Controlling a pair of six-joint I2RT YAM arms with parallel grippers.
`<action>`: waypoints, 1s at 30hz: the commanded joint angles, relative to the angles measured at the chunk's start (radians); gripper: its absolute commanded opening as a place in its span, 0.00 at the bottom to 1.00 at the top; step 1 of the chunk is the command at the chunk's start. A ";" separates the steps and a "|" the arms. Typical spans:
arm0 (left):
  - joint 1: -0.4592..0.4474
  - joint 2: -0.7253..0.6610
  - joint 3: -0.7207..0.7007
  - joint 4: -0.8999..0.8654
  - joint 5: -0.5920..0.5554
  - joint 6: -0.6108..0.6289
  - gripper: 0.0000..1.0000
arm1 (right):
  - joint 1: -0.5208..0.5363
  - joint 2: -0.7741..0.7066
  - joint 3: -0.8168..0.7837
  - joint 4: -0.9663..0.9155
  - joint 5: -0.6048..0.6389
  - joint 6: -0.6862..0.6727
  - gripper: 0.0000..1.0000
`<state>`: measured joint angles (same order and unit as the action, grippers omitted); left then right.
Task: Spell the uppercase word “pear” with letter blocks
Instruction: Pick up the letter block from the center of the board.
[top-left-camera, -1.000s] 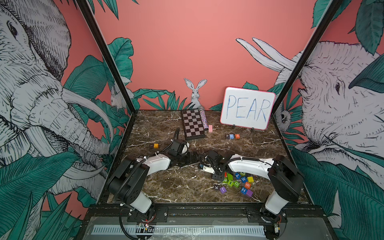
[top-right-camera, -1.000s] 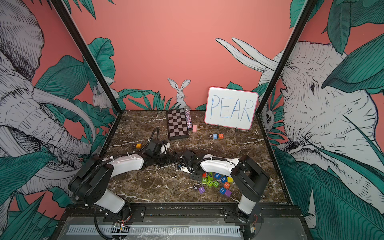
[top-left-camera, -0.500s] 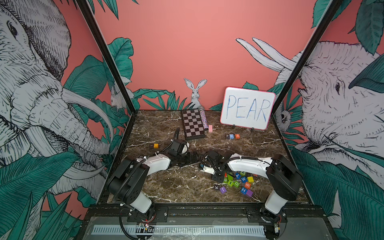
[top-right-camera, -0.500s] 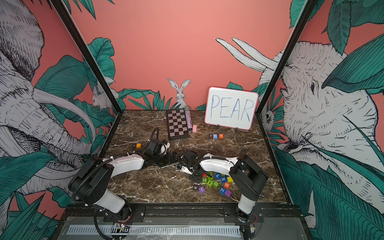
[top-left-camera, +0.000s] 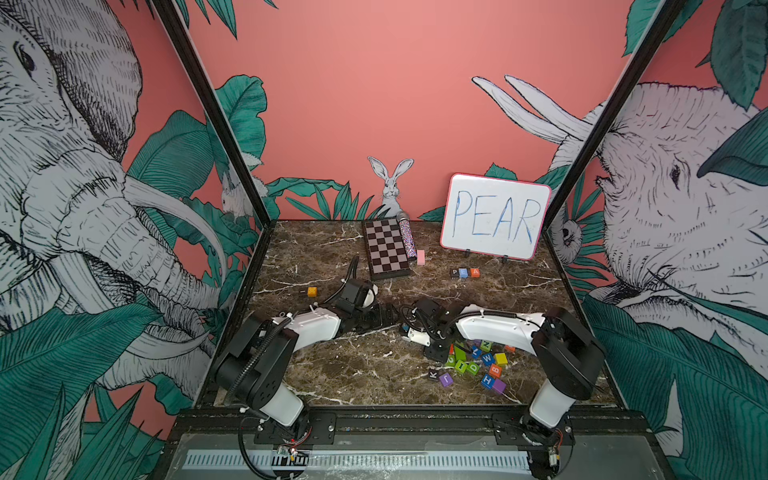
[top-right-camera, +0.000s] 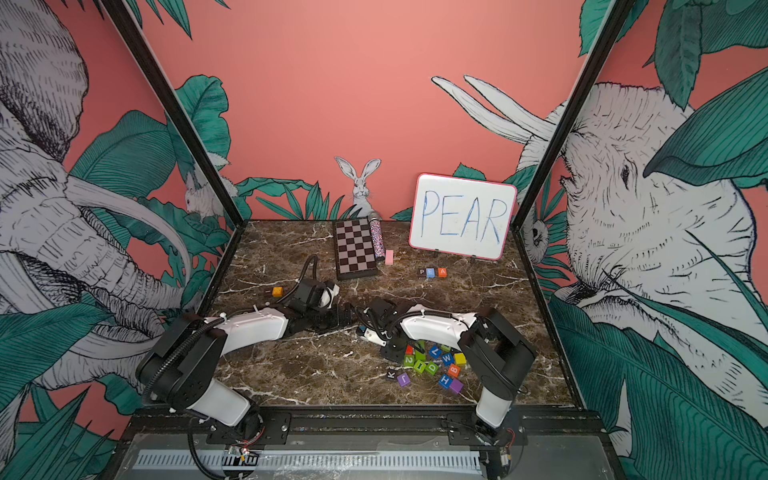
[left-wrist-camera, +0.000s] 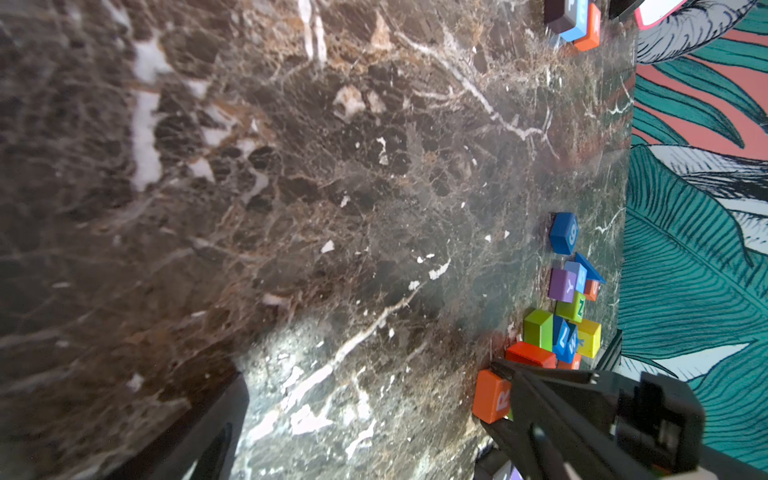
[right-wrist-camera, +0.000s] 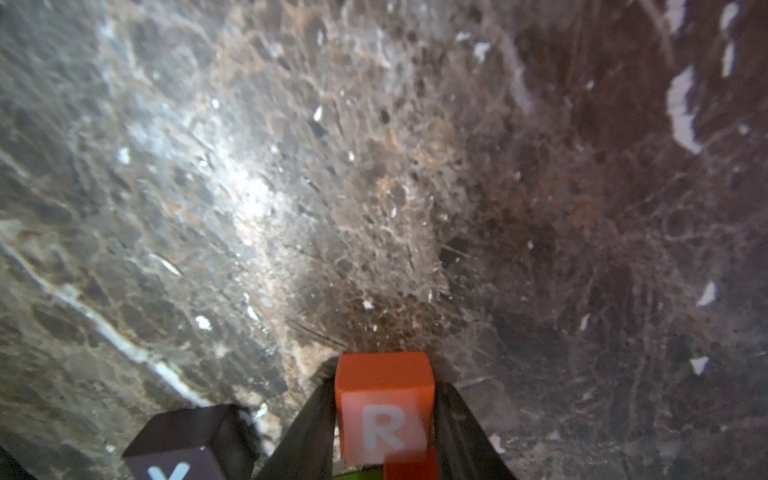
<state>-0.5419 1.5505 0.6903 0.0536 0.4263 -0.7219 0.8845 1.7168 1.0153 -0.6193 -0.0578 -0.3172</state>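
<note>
The black P (top-left-camera: 455, 272), light-blue E (top-left-camera: 464, 273) and orange A (top-left-camera: 475, 272) letter blocks stand in a row in front of the whiteboard, seen in both top views. The orange R block (right-wrist-camera: 382, 399) sits on the marble at the edge of the block pile. My right gripper (right-wrist-camera: 384, 378) is shut on it, one black finger against each side. The left wrist view shows the R block (left-wrist-camera: 492, 395) between those same fingers. My left gripper (top-left-camera: 388, 318) lies low at mid-table, open and empty, with both fingers (left-wrist-camera: 216, 428) showing.
A pile of coloured blocks (top-left-camera: 478, 361) lies right beside the right gripper, with a dark block (right-wrist-camera: 183, 440) close to the R. Further back are a chessboard (top-left-camera: 386, 249), a glitter tube (top-left-camera: 406, 235), a pink eraser (top-left-camera: 420, 257) and the whiteboard (top-left-camera: 494, 216). A yellow-orange cube (top-left-camera: 312, 291) sits at the left.
The right gripper's jaws have narrowed onto the R block at the pile's edge. The left arm has not moved.
</note>
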 joint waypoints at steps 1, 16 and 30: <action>0.005 -0.041 -0.002 -0.026 -0.019 0.007 0.99 | -0.006 0.015 0.036 -0.034 -0.002 0.012 0.41; 0.005 -0.081 0.007 -0.052 -0.038 0.026 0.99 | -0.030 0.009 0.045 -0.035 -0.024 0.100 0.42; 0.006 -0.067 0.021 -0.052 -0.031 0.035 0.99 | -0.050 0.071 0.071 -0.052 -0.080 0.107 0.42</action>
<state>-0.5415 1.5024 0.6914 0.0196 0.4023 -0.6960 0.8413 1.7653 1.0691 -0.6395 -0.1101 -0.2092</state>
